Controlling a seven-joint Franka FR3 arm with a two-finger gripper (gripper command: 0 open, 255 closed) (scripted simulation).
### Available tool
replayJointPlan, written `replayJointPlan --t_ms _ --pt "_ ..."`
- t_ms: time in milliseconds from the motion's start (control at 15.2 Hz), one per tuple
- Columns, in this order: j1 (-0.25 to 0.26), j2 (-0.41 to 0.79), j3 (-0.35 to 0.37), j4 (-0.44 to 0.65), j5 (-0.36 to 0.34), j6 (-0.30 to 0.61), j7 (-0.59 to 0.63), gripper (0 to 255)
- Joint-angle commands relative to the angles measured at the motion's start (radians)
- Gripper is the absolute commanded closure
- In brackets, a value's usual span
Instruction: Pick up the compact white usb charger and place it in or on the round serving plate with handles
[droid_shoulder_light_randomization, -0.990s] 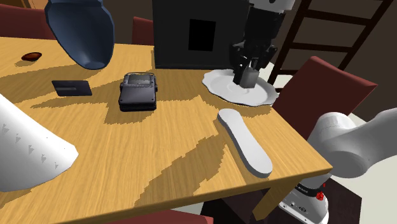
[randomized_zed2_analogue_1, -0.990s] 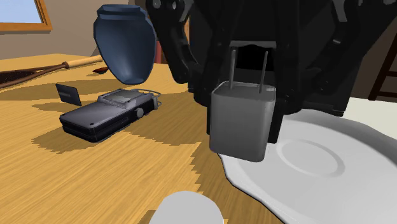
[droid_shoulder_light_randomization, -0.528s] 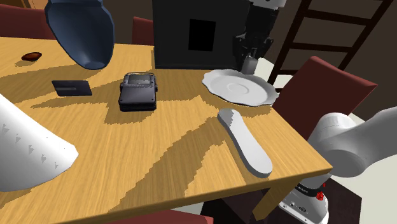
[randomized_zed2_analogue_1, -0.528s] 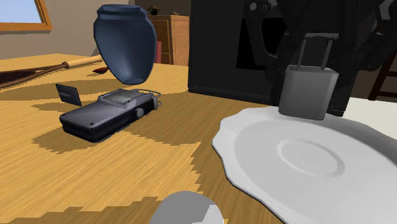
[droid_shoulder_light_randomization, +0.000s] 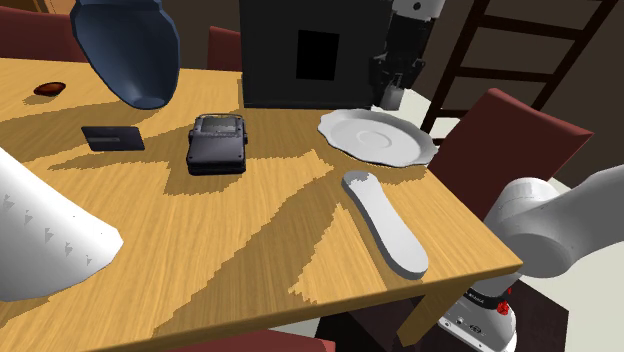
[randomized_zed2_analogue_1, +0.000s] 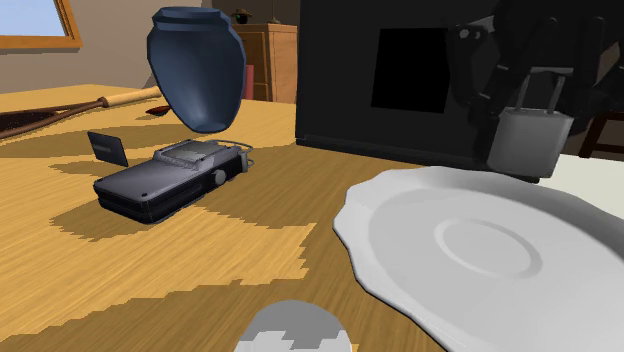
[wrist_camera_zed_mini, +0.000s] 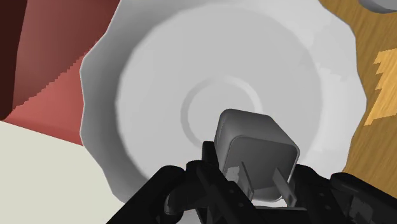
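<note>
End effector (wrist_camera_zed_mini: 254, 183) grips one grey charger (wrist_camera_zed_mini: 252, 137) above one white plate (wrist_camera_zed_mini: 153, 70).

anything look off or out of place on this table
Mostly the blue vase: it looks tilted and seems to balance on its narrow end on the table. Nothing looks spilled or broken. The charger hangs in the gripper above the plate, prongs up.
</note>
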Motion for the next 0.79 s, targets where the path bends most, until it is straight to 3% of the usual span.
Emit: replayJointPlan --t_ms 0,726 --pt "-0.001 -0.004 -0.003 -0.029 -0.002 0.025 -0.004 255" --pt "-0.002 -0.029 -0.004 -0.181 -0.003 0.153 -0.002 255"
